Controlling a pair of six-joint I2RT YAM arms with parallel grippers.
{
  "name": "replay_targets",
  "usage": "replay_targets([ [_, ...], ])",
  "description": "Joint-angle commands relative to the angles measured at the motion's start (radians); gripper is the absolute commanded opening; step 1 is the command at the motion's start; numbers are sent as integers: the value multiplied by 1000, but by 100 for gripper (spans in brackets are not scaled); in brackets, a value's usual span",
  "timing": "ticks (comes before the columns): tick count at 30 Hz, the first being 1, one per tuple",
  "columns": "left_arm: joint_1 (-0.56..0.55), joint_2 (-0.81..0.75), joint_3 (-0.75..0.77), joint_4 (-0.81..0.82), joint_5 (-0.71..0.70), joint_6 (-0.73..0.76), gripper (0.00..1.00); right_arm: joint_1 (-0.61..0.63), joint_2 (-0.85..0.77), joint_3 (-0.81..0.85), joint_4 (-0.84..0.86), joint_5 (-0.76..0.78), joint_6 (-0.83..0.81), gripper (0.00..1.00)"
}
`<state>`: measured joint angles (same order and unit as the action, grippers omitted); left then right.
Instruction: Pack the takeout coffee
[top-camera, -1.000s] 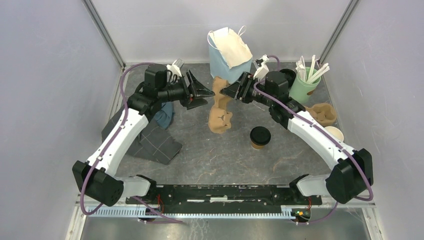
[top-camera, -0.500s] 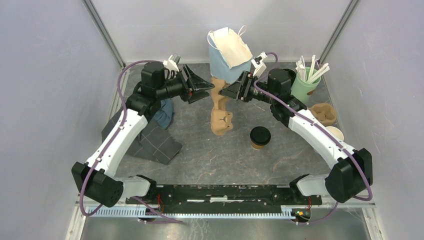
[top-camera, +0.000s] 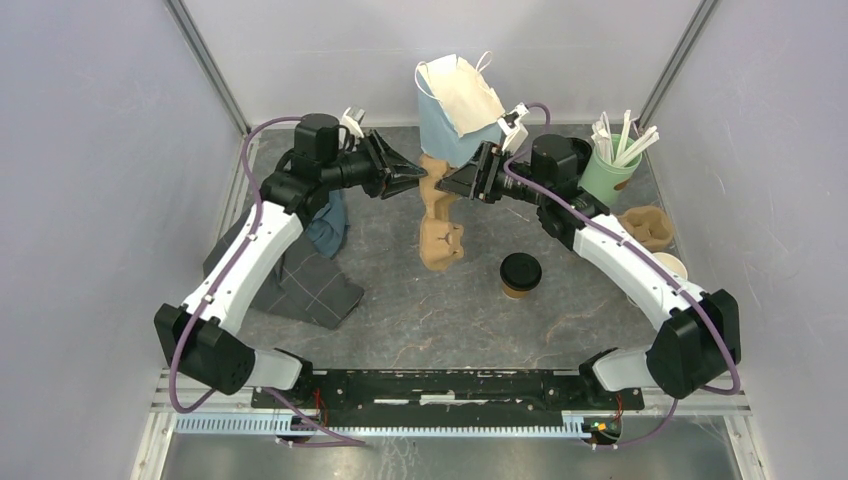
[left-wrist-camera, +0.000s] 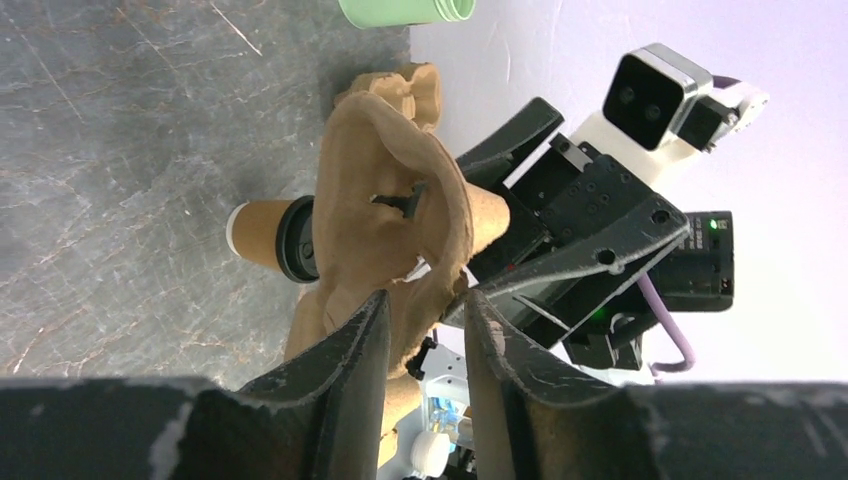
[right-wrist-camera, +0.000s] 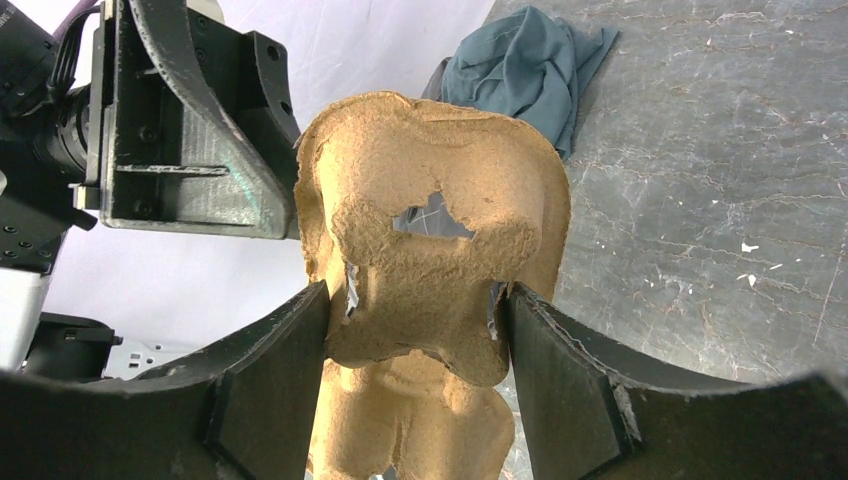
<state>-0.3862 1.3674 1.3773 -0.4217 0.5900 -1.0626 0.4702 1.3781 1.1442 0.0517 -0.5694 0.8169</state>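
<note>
Top: takeout coffee (top-camera: 520, 272) upright on surface (top-camera: 420, 310), lid on, just beside lower end of pulp carrier (top-camera: 440, 240), apart from it; carrier is held up in the air at centre, both arms reaching to it.
Left wrist: left fingers (left-wrist-camera: 345, 350) narrowly apart, carrier rim at tips; cannot tell if gripping; coffee behind carrier.
Right wrist: right fingers (right-wrist-camera: 265, 385) clamped on carrier's two sides.

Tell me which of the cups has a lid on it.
The brown takeout coffee in the middle: it has a black lid. The cream-rimmed paper cup and the green cup on the right are open.
</note>
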Motion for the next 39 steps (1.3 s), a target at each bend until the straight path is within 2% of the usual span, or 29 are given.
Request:
replay_targets([
  [1,2,21,65,-45,-33,73,38,0,7,57,42,-30,-14,68],
  [6,2,55,94,-67,-37,90,33,1,15,76,32,-28,-16,68],
  [9,2,64,116,-97,-61,103,23,0,20,94,2,-14,-23,68],
  [12,1,67,132,-132,-91,109,6,0,29,128,-92,32,-55,70],
  [13,2,66,136,-146,-107,104,3,-7,37,148,-156,49,-86,75],
  [16,4,56,136,-183,-158,66,2,-69,53,192,-337,63,-255,96],
  [19,4,49,136,-233,-211,6,2,-99,-18,170,-406,143,-532,98],
  [23,9,48,135,-278,-229,-85,2,-31,-221,-33,-348,256,-915,98],
  [25,14,45,139,-305,-247,-118,2,18,-313,-161,-279,176,-1035,98],
  [29,21,45,144,-343,-278,-152,2,42,-556,-443,54,71,-1066,98],
  [33,29,46,141,-382,-300,-170,2,52,-655,-544,110,-79,-1195,98],
  [37,36,36,120,-367,-284,-217,2,110,-611,-567,135,-143,-1234,74],
  [39,39,28,118,-359,-287,-225,2,138,-576,-577,203,-149,-1217,71],
])
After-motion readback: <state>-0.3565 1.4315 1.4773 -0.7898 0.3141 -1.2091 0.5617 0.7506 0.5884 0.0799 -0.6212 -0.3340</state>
